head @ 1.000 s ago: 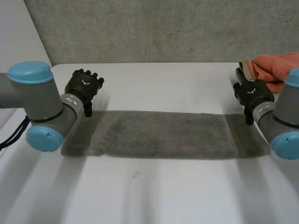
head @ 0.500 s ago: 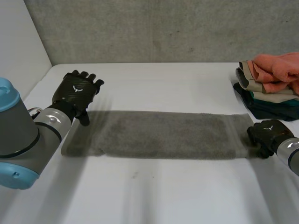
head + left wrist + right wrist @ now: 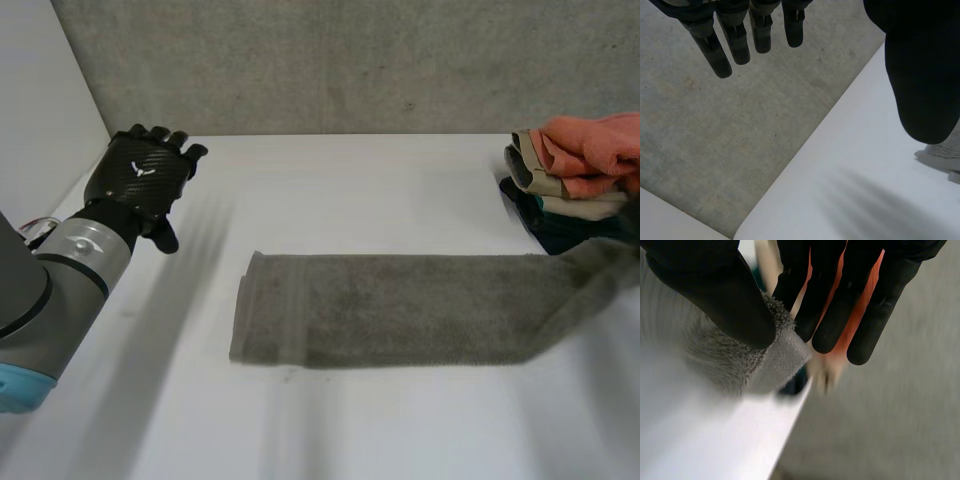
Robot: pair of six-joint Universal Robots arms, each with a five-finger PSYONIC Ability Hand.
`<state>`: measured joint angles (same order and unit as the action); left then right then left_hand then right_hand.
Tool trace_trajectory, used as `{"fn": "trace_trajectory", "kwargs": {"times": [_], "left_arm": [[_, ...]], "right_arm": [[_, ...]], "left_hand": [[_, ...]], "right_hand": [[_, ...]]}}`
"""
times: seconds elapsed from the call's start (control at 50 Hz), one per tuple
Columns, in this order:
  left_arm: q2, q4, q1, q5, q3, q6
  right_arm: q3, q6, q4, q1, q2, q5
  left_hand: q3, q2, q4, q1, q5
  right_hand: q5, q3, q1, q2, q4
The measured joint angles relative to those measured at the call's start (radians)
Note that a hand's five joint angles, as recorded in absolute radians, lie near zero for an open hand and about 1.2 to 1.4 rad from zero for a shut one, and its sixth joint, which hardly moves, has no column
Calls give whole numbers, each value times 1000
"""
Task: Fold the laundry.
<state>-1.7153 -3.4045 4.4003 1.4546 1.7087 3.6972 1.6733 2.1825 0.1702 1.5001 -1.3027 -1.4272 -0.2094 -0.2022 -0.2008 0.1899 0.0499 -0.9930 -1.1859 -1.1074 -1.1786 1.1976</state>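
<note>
1. A long grey terry towel point(image 3: 400, 310) lies lengthwise across the middle of a smooth white table point(image 3: 380, 190) as a narrow band, apparently already folded along its length. Its left end rests flat on the table. Its right end rises off the surface toward the right side.
2. The right hand point(image 3: 715, 290) has that raised end pinched, with the thumb pressing the towel's thick edge against straight fingers. The right wrist view shows this close up.
3. The left hand point(image 3: 140, 178) hovers near the table's rear left corner, well apart from the towel. Its fingers are straight and spread, its thumb stands apart, and it holds nothing.
4. The step in hand looks like carrying the right end over to meet the left end, halving the towel.
5. To do this well, the pinch should be firm, since plush pile can slip.
   - The end should be lifted high enough for the hanging part to clear the table.
   - It should travel straight along the towel's length.
   - The short edge should land squarely on the left end.
   - The free left hand could press the left end down so the band does not drag.
6. The towel looks soft, limp and fairly heavy, with a looped pile and a flatter stripe crossing near its left end. The table is matte and likely offers little grip.
7. A stack of folded clothes point(image 3: 580, 180) sits at the table's right rear, just beside the raised towel end. It has salmon-orange cloth on top of beige and dark teal layers. A rough grey concrete wall point(image 3: 350, 60) stands behind.
</note>
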Motion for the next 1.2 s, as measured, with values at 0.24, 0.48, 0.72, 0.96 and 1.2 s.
{"fn": "trace_trajectory", "kwargs": {"times": [0.24, 0.48, 0.72, 0.96, 1.2], "left_arm": [[62, 1, 7, 0, 40, -58], [76, -1, 5, -2, 86, -71], [74, -8, -5, -3, 81, -70], [64, -19, -44, -2, 77, -70], [84, -16, -57, 2, 79, -70]], "right_arm": [[-172, 101, 110, 684, 155, 158], [-327, 88, 115, 933, 473, 126], [-61, 449, 77, 691, 140, -16], [144, 439, -35, 453, 115, 34], [-58, 184, 103, 604, 145, -124]], "left_hand": [[0, 0, 0, 0, 0], [0, 0, 0, 0, 0], [0, 0, 0, 0, 0], [0, 0, 0, 0, 0], [0, 0, 0, 0, 0]], "right_hand": [[0, -1, 0, 0, 0], [815, 814, 776, 831, -824], [943, 982, 883, 970, -992], [394, 398, 329, 376, -412], [-8, 2, 21, 16, -2]]}}
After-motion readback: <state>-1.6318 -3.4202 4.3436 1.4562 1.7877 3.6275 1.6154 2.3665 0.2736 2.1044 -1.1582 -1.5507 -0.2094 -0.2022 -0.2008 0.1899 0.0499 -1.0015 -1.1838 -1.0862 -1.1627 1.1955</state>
